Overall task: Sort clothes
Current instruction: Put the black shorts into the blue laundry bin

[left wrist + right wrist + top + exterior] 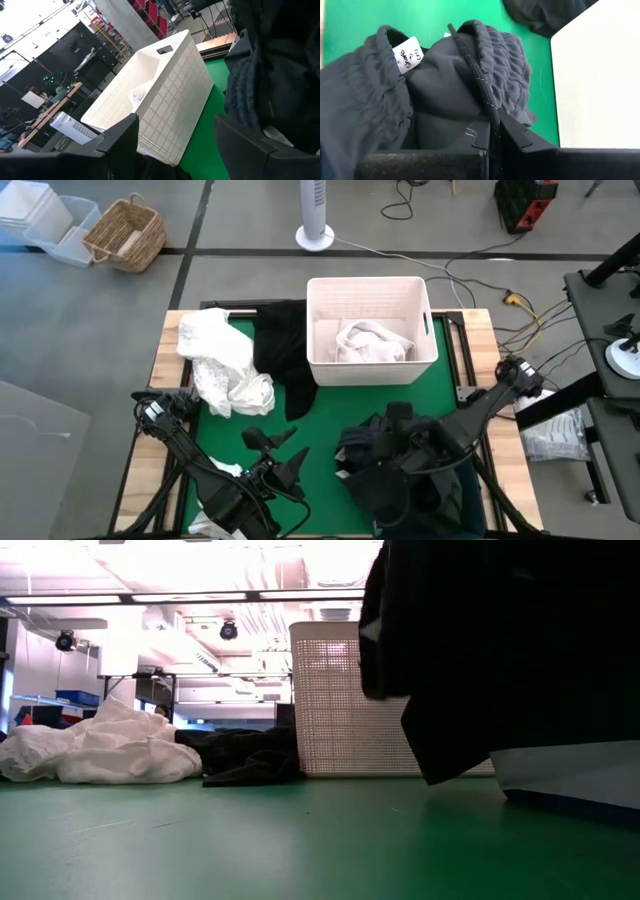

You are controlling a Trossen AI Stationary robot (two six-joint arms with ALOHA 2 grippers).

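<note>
A dark grey garment [445, 80] with a gathered waistband, a drawstring and a white label bunches at the table's near right [390, 475]. My right gripper [490, 145] is shut on it [398, 430]. In the low view it hangs as a dark mass [480, 650]. A white garment [225, 365] lies crumpled on the green mat at the far left, with a black garment [285, 355] beside it against the white bin [370, 330]. My left gripper [175, 150] stands open at the near left [285, 465], empty, facing the bin [160, 100]. My right gripper pinches the gathered waistband and its drawstring [487, 107] between its two shut fingers, coming from above and slanting down. The cloth is bunched in several layers and hangs below the fingers. Whether its lower end rests on the table, I cannot tell.
The white bin holds a white garment [372, 342]. A pale patch with a dark lower edge [570, 780] at the near right is part of the clothes. Bare green mat [320, 430] lies between the two grippers. A wicker basket [125, 235] stands on the floor beyond the table.
</note>
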